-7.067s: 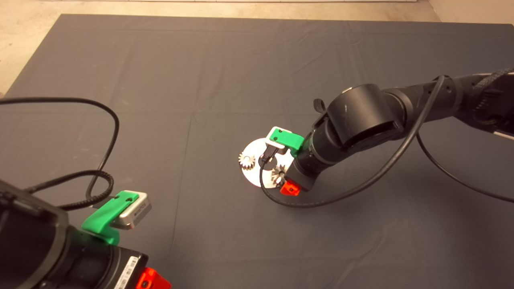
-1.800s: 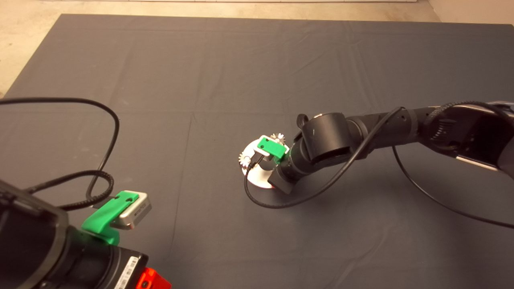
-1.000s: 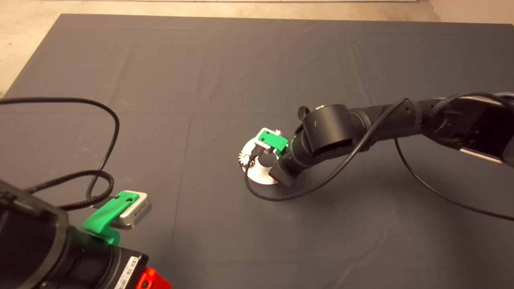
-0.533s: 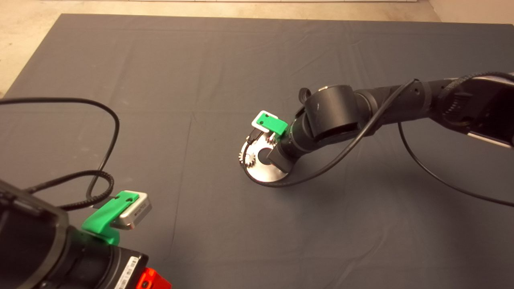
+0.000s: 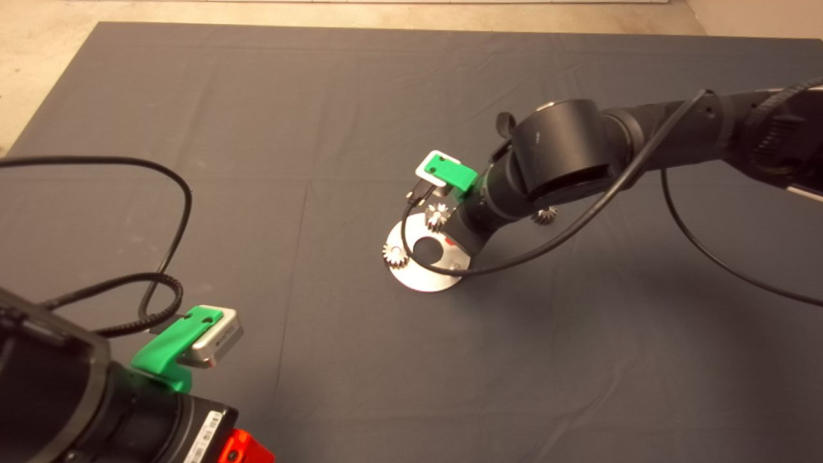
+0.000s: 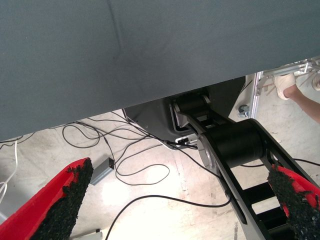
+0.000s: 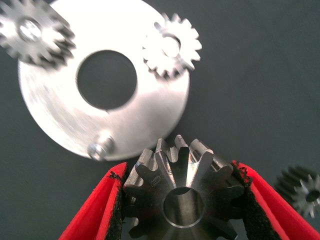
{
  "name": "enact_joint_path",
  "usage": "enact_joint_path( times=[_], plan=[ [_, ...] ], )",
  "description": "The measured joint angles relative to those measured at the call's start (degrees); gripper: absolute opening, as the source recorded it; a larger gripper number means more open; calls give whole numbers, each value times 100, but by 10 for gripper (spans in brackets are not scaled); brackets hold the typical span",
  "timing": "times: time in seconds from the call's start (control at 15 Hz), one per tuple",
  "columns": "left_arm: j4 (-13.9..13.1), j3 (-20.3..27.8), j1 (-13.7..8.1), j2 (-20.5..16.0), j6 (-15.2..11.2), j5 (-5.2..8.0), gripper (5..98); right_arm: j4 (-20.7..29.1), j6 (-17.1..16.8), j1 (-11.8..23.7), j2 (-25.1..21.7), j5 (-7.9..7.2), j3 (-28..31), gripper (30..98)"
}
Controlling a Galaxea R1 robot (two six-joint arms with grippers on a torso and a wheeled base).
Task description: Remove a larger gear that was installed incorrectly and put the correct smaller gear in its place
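Note:
My right gripper [image 7: 179,172] is shut on the larger gear [image 7: 182,200], a dark grey bevel gear with flaring teeth, and holds it just off the edge of the round silvery plate [image 7: 145,110]. Two small silvery gears [image 7: 171,46] [image 7: 36,32] sit on the plate, and one peg [image 7: 99,148] stands bare. The smaller gear [image 7: 302,190] lies loose on the mat beside the gripper. In the head view the right gripper [image 5: 453,243] hangs over the plate's [image 5: 427,276] right edge, hiding the larger gear, and the smaller gear [image 5: 545,215] lies to the right.
My left gripper [image 6: 181,172] waits open at the mat's lower left corner [image 5: 241,447]. Its wrist view shows the floor with cables, the robot's base and a person's shoe [image 6: 287,82]. A black cable [image 5: 161,270] loops over the mat at the left.
My right gripper has come up off the plate and drawn back to the right with the larger gear in it, leaving its peg bare. The left arm has not moved.

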Motion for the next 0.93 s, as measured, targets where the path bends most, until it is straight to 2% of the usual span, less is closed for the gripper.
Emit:
enact_joint_path(
  times=[0.07, 0.33, 0.47, 0.73, 0.93],
  plan=[
    [0, 0, 0, 0, -4, 0, 909, 43, 17, 2, -155, -38, 125, 504],
    [0, 0, 0, -2, -4, 0, 909, 172, 41, 2, -755, 35, 637, 503],
    [0, 0, 0, 0, -4, -2, 909, 205, 66, -34, -1087, 5, 785, 504],
    [-2, 0, 0, 0, -6, 0, 909, 254, 80, -518, -1558, 8, 940, 504],
    [-1, 0, -1, 4, -9, -1, 909, 274, 80, -690, -1773, -14, 966, 504]
  ],
)
